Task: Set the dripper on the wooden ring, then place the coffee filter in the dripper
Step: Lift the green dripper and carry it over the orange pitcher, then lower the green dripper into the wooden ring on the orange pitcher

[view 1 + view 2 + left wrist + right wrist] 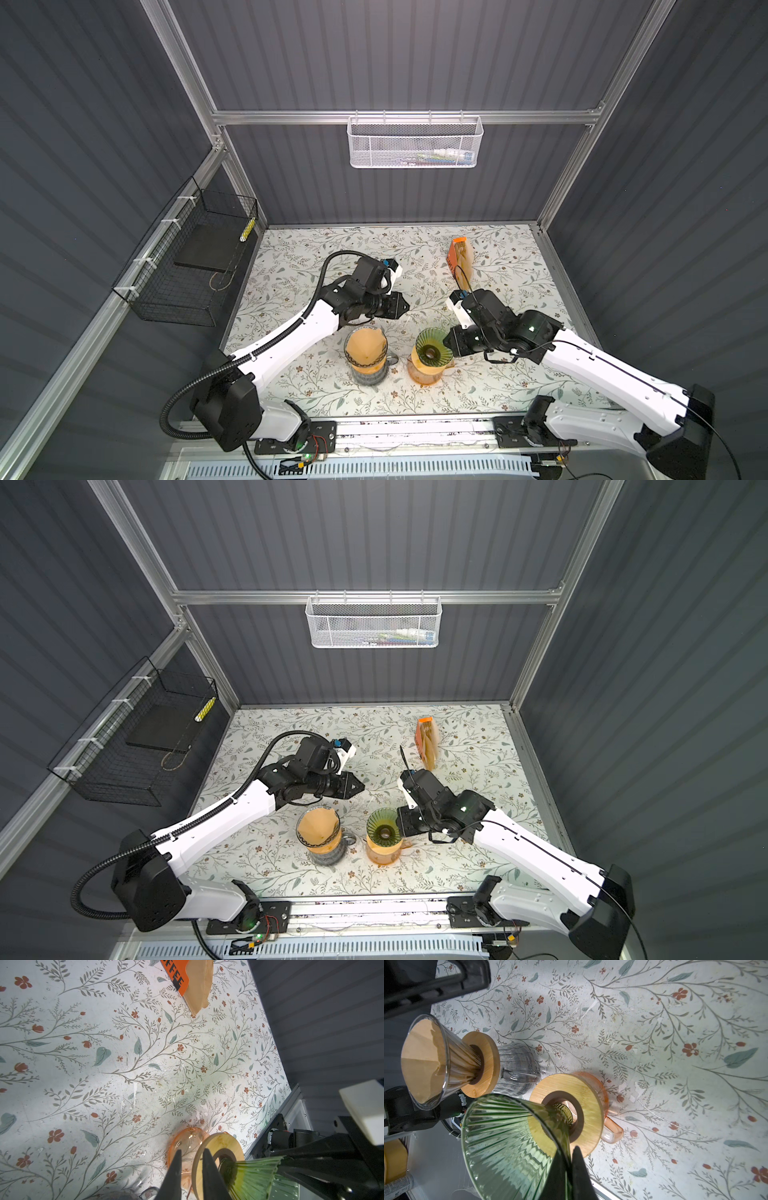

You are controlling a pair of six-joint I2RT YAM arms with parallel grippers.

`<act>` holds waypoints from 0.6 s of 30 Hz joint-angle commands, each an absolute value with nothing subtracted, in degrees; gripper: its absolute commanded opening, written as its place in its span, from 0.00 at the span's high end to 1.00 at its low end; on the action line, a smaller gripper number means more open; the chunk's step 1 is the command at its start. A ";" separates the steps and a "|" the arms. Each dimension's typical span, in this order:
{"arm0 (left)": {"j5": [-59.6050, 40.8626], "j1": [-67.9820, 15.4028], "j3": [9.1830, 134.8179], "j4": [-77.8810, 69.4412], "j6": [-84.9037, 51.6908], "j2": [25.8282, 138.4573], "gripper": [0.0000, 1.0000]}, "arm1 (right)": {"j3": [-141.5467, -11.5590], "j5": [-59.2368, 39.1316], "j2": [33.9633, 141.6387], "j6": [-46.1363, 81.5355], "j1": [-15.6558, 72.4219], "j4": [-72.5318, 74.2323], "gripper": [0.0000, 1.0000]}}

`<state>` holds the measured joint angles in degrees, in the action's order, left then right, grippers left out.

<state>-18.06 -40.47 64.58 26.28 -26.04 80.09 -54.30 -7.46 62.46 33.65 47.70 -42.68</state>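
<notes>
A green ribbed dripper (432, 351) (383, 831) (500, 1136) is held tilted over an orange glass carafe (424, 376) (601, 1088) and has no paper inside. My right gripper (446, 340) (572, 1149) is shut on its rim wall. Beside it a clear dripper (365, 353) (318, 833) (423, 1059) lined with a brown coffee filter stands on a grey carafe (517, 1068). My left gripper (406, 308) (362, 788) (192, 1150) hovers behind and between the two drippers. It is open a narrow gap and holds nothing.
An orange packet of brown filters (460, 259) (428, 744) (199, 985) lies at the back right of the floral table. A black wire basket (187, 257) hangs on the left wall and a white mesh basket (415, 141) on the back wall.
</notes>
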 commanded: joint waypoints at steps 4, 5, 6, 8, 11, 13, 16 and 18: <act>-21.41 -40.61 64.51 25.64 -24.74 78.92 0.80 | -53.96 -5.23 63.69 35.55 48.33 -42.60 1.00; -21.74 -40.59 64.59 25.83 -24.57 78.84 0.80 | -53.90 -5.19 63.68 35.60 48.34 -42.58 1.00; -21.95 -40.59 64.49 26.04 -24.36 78.75 0.80 | -53.81 -5.06 63.71 35.74 48.43 -42.52 1.00; -22.87 -40.54 64.51 26.44 -23.96 78.58 0.81 | -53.71 -4.59 65.20 35.94 48.60 -42.56 1.00; -25.17 -40.59 64.84 28.21 -23.06 78.49 0.81 | -53.35 -4.20 65.79 36.53 48.69 -42.29 1.00; -26.30 -40.61 64.95 29.22 -22.64 78.27 0.81 | -53.17 -4.39 66.27 37.06 48.84 -41.92 1.00; -27.22 -40.61 65.45 31.32 -22.07 77.63 0.82 | -53.42 -4.48 66.83 37.62 49.34 -41.75 1.00; -28.21 -40.60 65.68 32.97 -21.51 77.26 0.82 | -53.61 -4.01 67.11 37.96 49.65 -42.04 1.00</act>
